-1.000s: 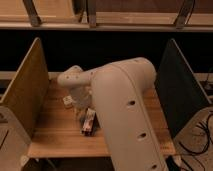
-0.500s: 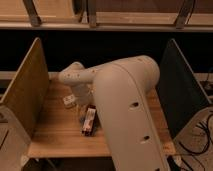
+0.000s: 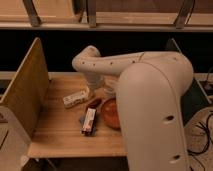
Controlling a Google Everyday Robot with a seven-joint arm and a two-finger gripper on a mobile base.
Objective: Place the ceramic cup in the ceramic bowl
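Observation:
The ceramic bowl (image 3: 110, 112), round, shallow and reddish-orange, sits on the wooden table (image 3: 60, 132), partly hidden by my arm's big white link. My gripper (image 3: 106, 92) hangs at the end of the forearm just behind the bowl's far rim, mostly hidden by the arm. I cannot make out the ceramic cup; it may be hidden at the gripper.
A red-and-white box (image 3: 89, 120) lies just left of the bowl, with a dark red item (image 3: 94, 103) behind it. A white block-like object (image 3: 76, 98) lies further left. Upright panels stand at the table's left (image 3: 25, 87) and right sides.
My arm's large link has shifted to the right, uncovering the reddish-orange bowl that it hid before. The box and the white object have stayed put.

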